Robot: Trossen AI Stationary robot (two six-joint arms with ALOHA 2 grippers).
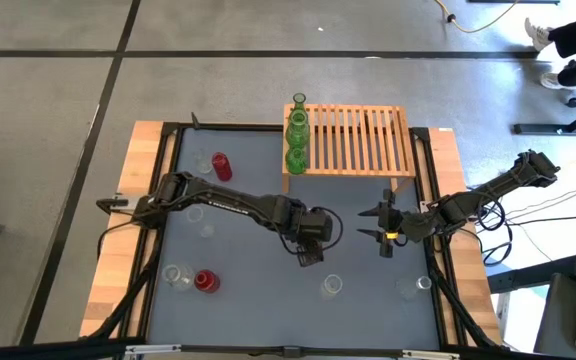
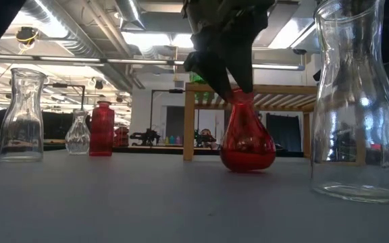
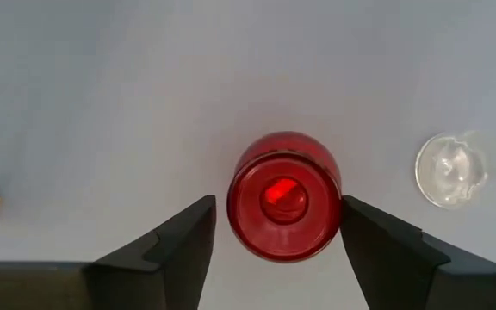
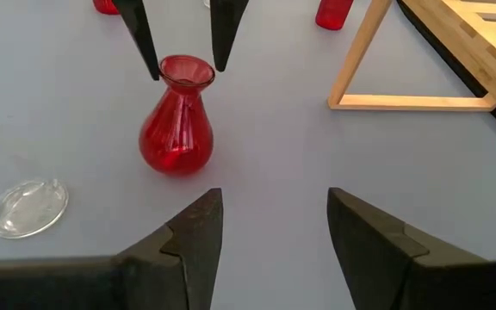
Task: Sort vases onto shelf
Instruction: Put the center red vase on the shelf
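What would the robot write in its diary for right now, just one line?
left gripper open around red vase's neck, vase standing on table | right gripper open, empty, nearby | three green vases on shelf

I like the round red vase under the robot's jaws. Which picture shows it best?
The right wrist view: the red vase shows whole, standing upright. The left wrist view shows only its mouth from above; the low view partly hides its mouth; the high view hides it.

A dark table with wooden side edges stands on grey floor; a person's shoes show nearby.
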